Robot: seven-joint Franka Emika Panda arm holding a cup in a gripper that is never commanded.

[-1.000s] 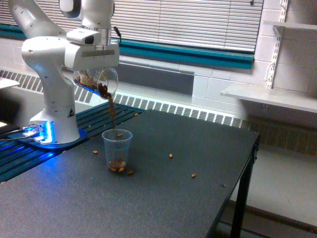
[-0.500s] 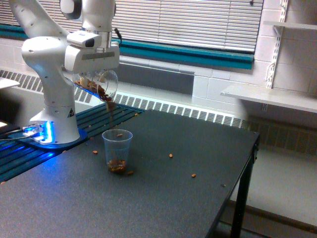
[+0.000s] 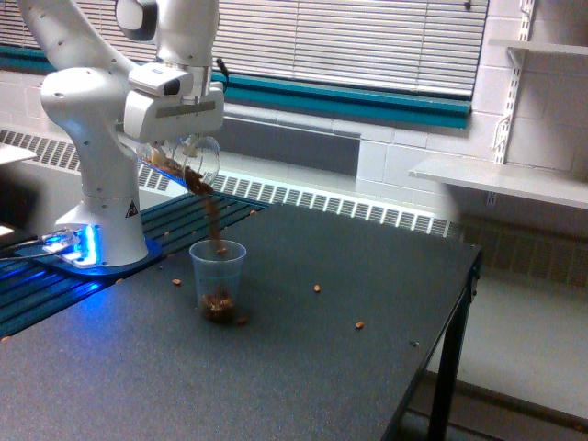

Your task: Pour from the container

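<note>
The container (image 3: pixel 188 162), a small clear smooth-walled cup, hangs tipped in the pincer (image 3: pixel 180 138), which grips it, above the worktop's (image 3: pixel 303 367) back left corner. Brown nut-like pieces lie along its lower wall and spill from its mouth in a thin stream (image 3: pixel 214 220). The stream falls into an upright clear tapered plastic cup (image 3: pixel 217 279) with a brown heap at its bottom. The worktop is dark, matt and speckled; loose nuts (image 3: pixel 317 288) lie scattered around the cup.
</note>
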